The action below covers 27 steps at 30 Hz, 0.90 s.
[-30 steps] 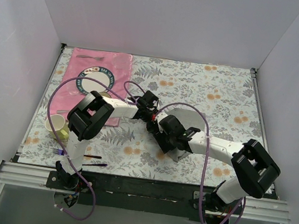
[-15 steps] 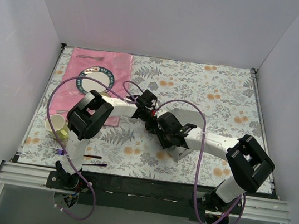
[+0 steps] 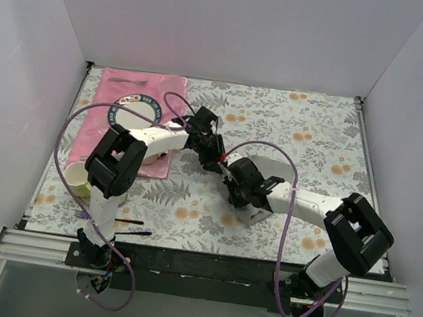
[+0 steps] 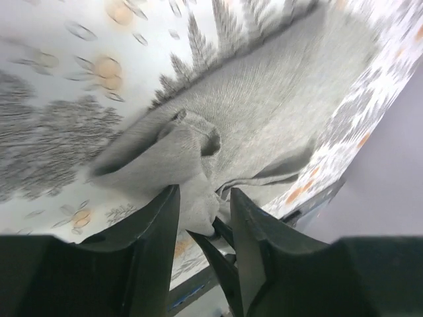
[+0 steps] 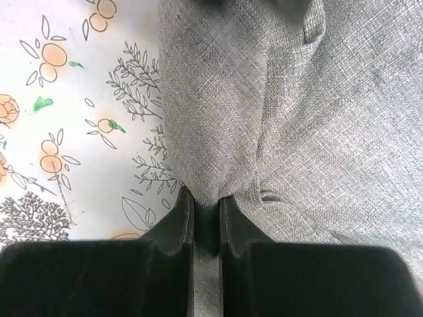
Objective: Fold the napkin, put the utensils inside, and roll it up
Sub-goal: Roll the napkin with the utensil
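The grey napkin [image 3: 275, 173] lies crumpled on the flowered table, right of centre. My right gripper [image 3: 231, 178] is at its left edge. In the right wrist view that gripper [image 5: 205, 197] is shut on a pinched fold of the napkin [image 5: 317, 119]. My left gripper [image 3: 215, 157] hovers just up and left of it. In the left wrist view its jaws [image 4: 203, 191] stand apart, with a bunched lump of napkin [image 4: 264, 112] hanging loosely between them; the right gripper's dark fingertips show below. The utensils are on the left of the table.
A pink placemat [image 3: 168, 88] with a round plate [image 3: 130, 118] lies at the back left. A cup [image 3: 74, 175] stands at the left edge, partly behind the left arm. A purple-handled fork [image 3: 80, 215] and a thin black utensil [image 3: 133, 232] lie near the front edge.
The left jaws have come apart and let the napkin go, and that gripper has shifted up and left. The right gripper has closed on the napkin's edge.
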Motion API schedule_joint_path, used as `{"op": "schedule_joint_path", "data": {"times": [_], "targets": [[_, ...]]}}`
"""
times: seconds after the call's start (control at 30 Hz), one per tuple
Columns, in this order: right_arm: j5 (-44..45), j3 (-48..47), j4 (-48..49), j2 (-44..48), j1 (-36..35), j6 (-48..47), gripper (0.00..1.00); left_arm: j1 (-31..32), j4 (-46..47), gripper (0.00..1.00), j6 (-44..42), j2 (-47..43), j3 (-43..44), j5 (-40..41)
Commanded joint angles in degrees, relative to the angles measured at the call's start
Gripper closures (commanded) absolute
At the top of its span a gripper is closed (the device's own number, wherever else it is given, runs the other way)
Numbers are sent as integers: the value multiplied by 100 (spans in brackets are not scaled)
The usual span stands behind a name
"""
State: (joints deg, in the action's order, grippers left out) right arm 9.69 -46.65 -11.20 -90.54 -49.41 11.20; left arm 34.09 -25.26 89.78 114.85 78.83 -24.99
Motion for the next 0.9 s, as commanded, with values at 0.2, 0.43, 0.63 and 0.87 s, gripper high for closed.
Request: {"op": "schedule_joint_path", "data": {"times": [0.2,0.43,0.63,0.87], "targets": [[-2216,1193,828,-236,537,497,99,-429,-858,50,444,-1544,-226,1296],[-4386,1906,2622,-358,1283,822,99,-210,-1104,26,831,-1597,-719,724],[-5072,1598,2149,-710,1617,664,99,63,-1569,23,1121,-1246,-606,917],[-5302,1264,1621,-974,1856,620,99,405,-1904,25,1533,-920,-648,987]]}}
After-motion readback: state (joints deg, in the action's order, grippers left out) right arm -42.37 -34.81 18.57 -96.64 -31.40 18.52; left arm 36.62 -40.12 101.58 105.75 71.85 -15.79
